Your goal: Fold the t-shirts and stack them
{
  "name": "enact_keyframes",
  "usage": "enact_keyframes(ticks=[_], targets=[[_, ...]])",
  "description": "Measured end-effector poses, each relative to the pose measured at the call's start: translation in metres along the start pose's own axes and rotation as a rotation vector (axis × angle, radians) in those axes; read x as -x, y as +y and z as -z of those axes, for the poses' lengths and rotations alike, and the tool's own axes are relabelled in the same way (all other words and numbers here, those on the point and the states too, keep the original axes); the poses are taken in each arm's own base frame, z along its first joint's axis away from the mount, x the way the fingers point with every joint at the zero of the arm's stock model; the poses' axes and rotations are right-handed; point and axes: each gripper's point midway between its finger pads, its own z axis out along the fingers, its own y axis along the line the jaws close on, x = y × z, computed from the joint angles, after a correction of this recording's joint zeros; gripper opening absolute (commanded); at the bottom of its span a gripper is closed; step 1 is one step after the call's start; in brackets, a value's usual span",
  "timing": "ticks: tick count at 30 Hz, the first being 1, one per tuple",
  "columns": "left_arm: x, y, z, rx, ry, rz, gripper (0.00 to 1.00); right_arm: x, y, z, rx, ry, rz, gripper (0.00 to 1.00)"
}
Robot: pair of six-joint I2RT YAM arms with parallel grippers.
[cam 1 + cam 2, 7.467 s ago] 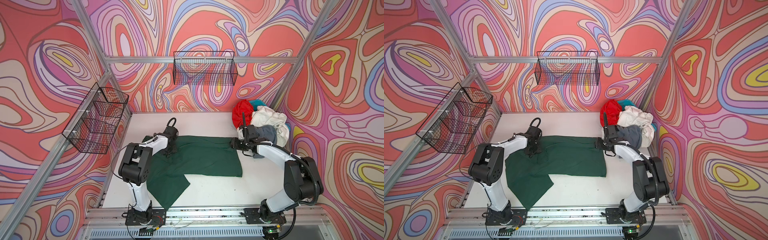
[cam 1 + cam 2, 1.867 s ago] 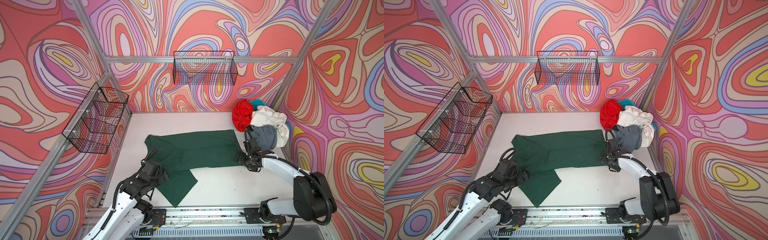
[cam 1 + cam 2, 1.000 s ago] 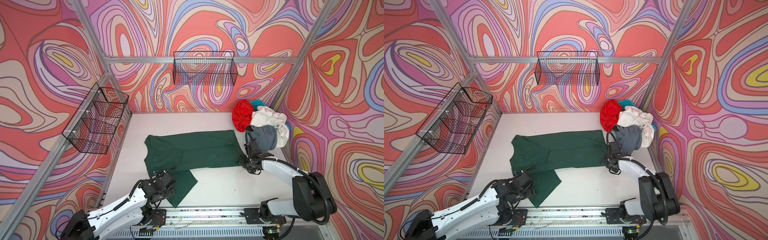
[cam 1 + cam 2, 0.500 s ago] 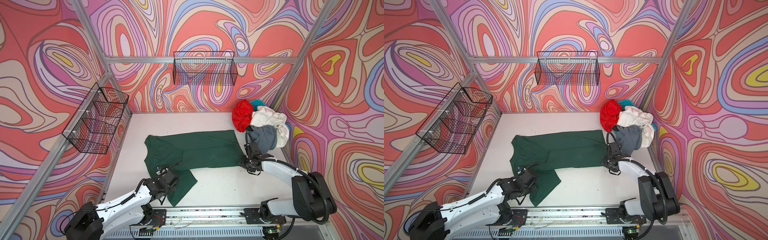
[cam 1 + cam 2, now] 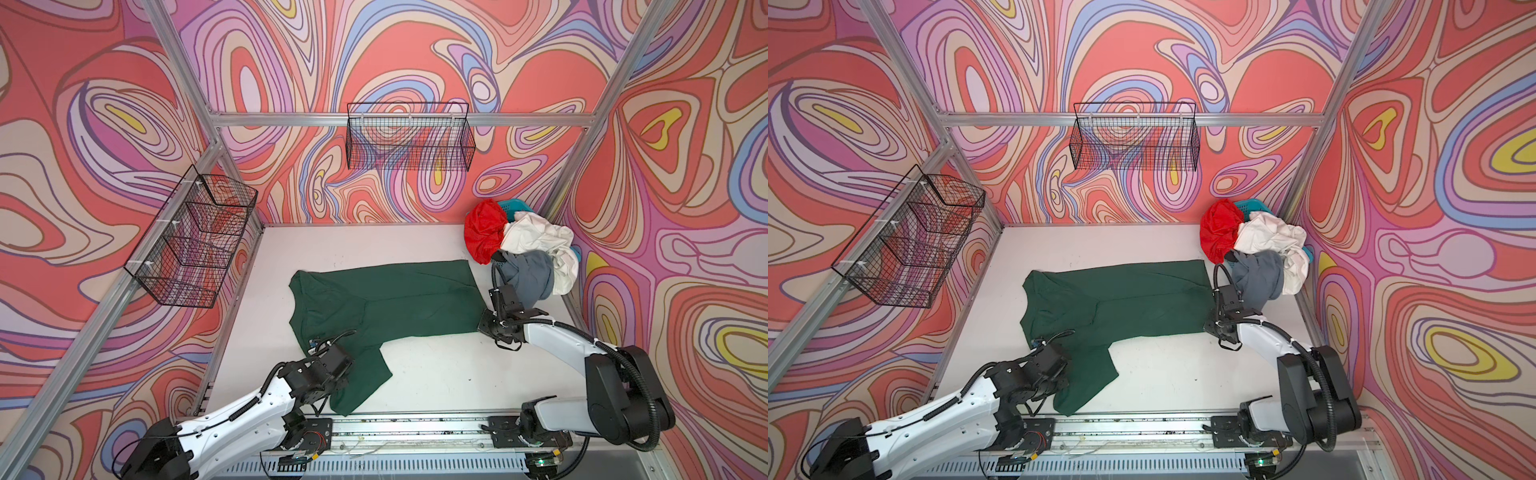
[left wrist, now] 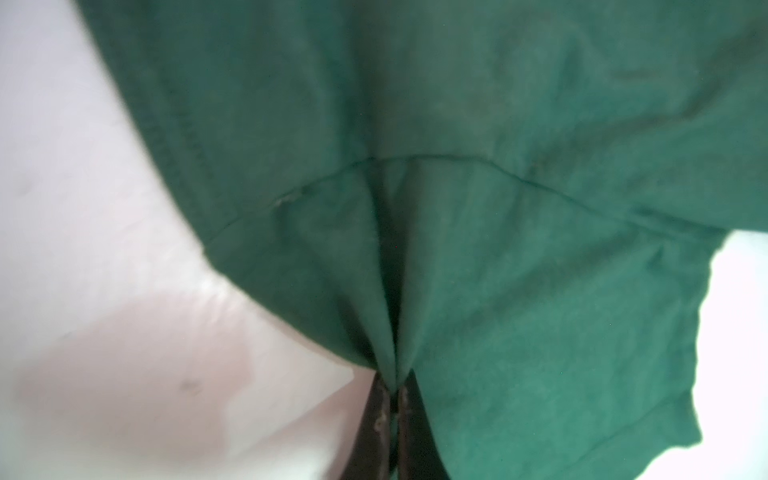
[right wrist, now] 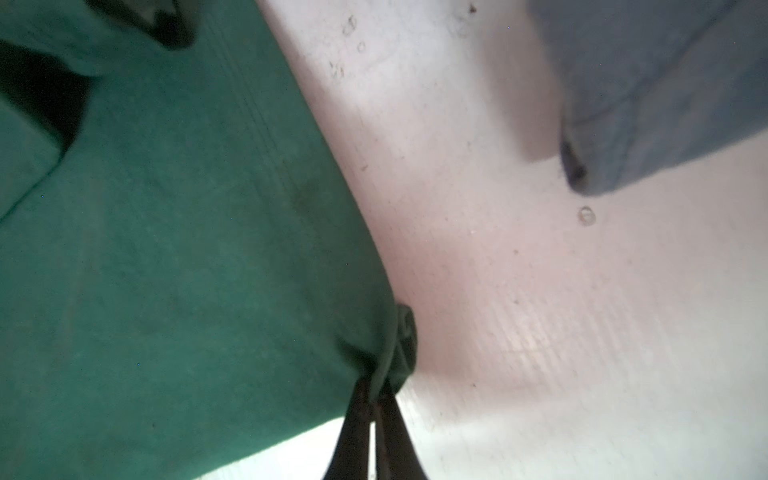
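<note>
With the left jaws pinched shut on the near sleeve seam of the green shirt [image 5: 399, 299] spread on the worktop [image 5: 440, 374], and the right jaws shut on its hem corner, seemingly both layers, lift level together and fold away, clear of the pile [image 5: 536, 241].

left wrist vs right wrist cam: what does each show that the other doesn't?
Left wrist only: the left tool shut on a fold of the dark green shirt, near a curved seam.
Right wrist only: the right tool shut on that shirt's edge, and the grey-blue shirt lying apart from it.
Both: green cloth pinched between closed fingers over the white table.
</note>
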Motion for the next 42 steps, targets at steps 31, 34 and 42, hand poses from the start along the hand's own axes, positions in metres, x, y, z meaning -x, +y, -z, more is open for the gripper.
enact_keyframes(ticks=[31,34,42], targets=[[0.105,-0.023,0.051,0.03,-0.181,0.043,0.0,0.048,0.048,0.02,0.099,-0.049,0.058,0.0],[0.114,-0.024,0.046,0.02,-0.172,0.063,0.0,0.052,0.051,0.013,0.091,-0.039,0.061,0.0],[0.137,-0.029,0.043,-0.011,-0.161,0.09,0.0,0.068,0.063,-0.002,0.077,-0.038,0.068,0.0]])
